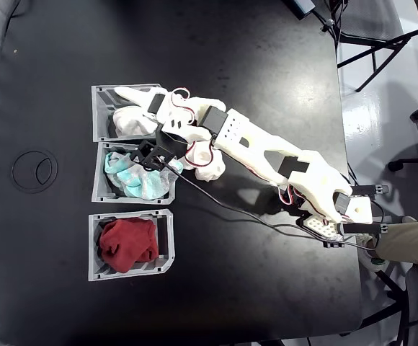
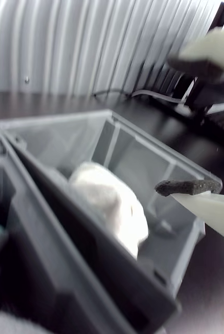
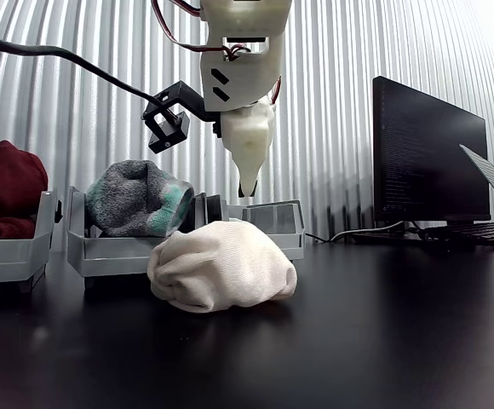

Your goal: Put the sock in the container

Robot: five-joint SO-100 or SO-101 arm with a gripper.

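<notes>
Hovering over the container (image 2: 158,156), tool (image 2: 195,125) spread wide and empty, sock (image 2: 112,206) lying inside.

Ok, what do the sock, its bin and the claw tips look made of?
Sock: soft white knit, matte, fine ribbing. Bin: gray rigid plastic, matte, molded ribs on the walls. Claw: white plastic fingers, likely printed; dark rough pad on the tip, maybe foam or rubber.

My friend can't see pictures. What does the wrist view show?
A white balled-up sock lies inside a gray container on a dark table. The robot's open hand hangs above it, empty.
</notes>
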